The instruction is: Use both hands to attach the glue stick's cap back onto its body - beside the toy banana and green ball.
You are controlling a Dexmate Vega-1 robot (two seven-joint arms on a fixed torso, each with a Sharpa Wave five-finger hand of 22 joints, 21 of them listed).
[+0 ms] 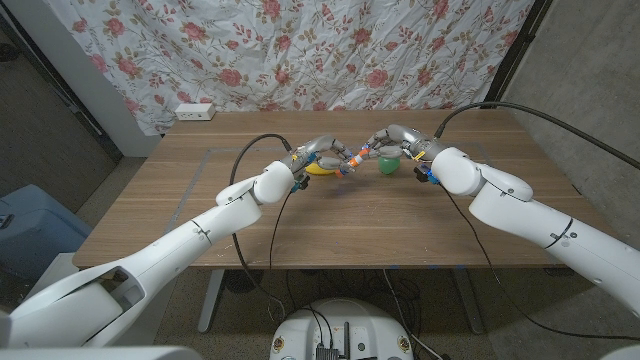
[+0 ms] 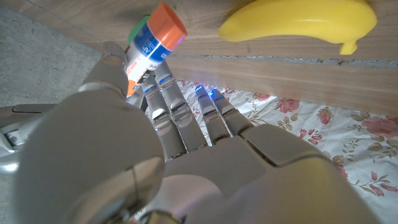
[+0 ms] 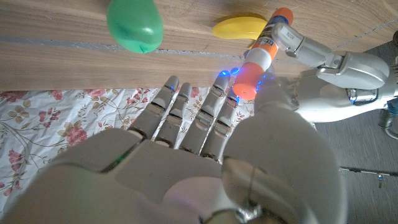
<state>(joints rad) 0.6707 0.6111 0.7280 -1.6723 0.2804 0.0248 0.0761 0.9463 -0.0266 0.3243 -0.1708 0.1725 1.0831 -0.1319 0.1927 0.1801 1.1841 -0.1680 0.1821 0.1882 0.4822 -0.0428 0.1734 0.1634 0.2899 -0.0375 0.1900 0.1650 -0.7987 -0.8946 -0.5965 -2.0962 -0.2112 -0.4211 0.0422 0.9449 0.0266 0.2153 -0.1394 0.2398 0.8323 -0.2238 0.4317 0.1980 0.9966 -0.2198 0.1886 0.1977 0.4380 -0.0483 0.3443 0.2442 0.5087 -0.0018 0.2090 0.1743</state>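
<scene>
The glue stick [image 1: 352, 162] is a white tube with a blue label and orange ends, held in the air between both hands over the table's middle. My left hand [image 1: 320, 155] grips its body [image 2: 148, 46], and one orange end [image 2: 168, 22] pokes out free. My right hand [image 1: 392, 140] pinches the other orange end, the cap [image 3: 249, 81], between thumb and fingers. In the right wrist view the cap looks seated against the body [image 3: 268, 40]. The yellow toy banana [image 1: 320, 171] lies under the left hand. The green ball [image 1: 388, 162] sits under the right hand.
The wooden table [image 1: 300, 230] has bare surface in front of the hands. A white power strip [image 1: 194, 112] lies at the back left corner. Black cables [image 1: 250, 160] arc over both arms. A floral cloth hangs behind the table, and a blue bin [image 1: 25, 225] stands on the floor at the left.
</scene>
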